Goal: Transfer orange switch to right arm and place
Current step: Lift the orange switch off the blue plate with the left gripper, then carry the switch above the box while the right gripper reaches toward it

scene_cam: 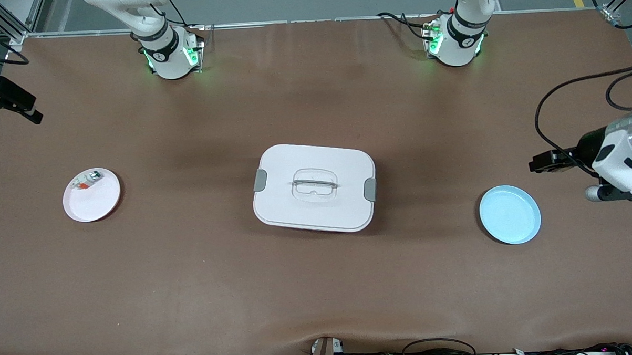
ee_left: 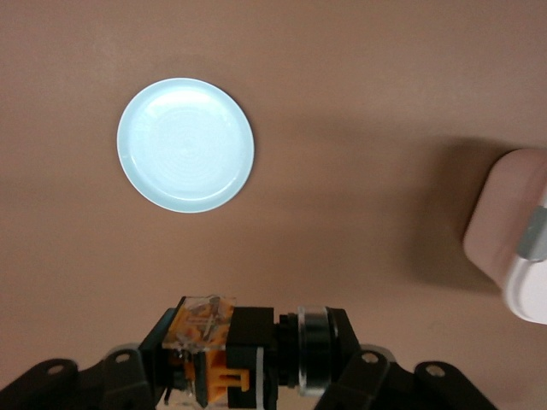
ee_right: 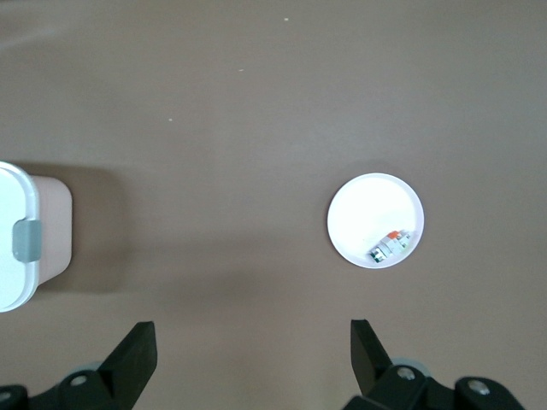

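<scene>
The orange switch (ee_left: 224, 354) sits clamped in the left end effector (ee_left: 248, 376) at the bottom centre of the left wrist view, lying sideways between the black fingers (ee_left: 342, 376) — its orange-and-black rear block to one side, its black cylindrical body with a silver ring to the other. The end effector is closed tight on it and hangs in the air over the brown bench (scene_cam: 193, 287) near the light blue plate (ee_left: 185, 144), which shows in the upper left of that view. In the front view that plate (scene_cam: 509, 214) lies at lower right, empty, and the left arm's wrist (scene_cam: 617, 156) enters at the right edge just above it; the switch itself cannot be made out there.

The right end effector (ee_right: 252, 354) shows in the right wrist view, at the bottom of the frame, its two black fingers (ee_right: 132, 354) spread wide and holding nothing. It is over bare bench, with the white plate (ee_right: 376, 220) at centre right of that view. In the front view the white plate (scene_cam: 91, 195) lies at centre left and carries a small whitish part with red and green bits (scene_cam: 86, 181) near its upper rim.

A white lidded box (scene_cam: 314, 187) with grey side clips and a clear handle on its lid stands at the centre of the front view, between the two plates and well apart from each.
</scene>
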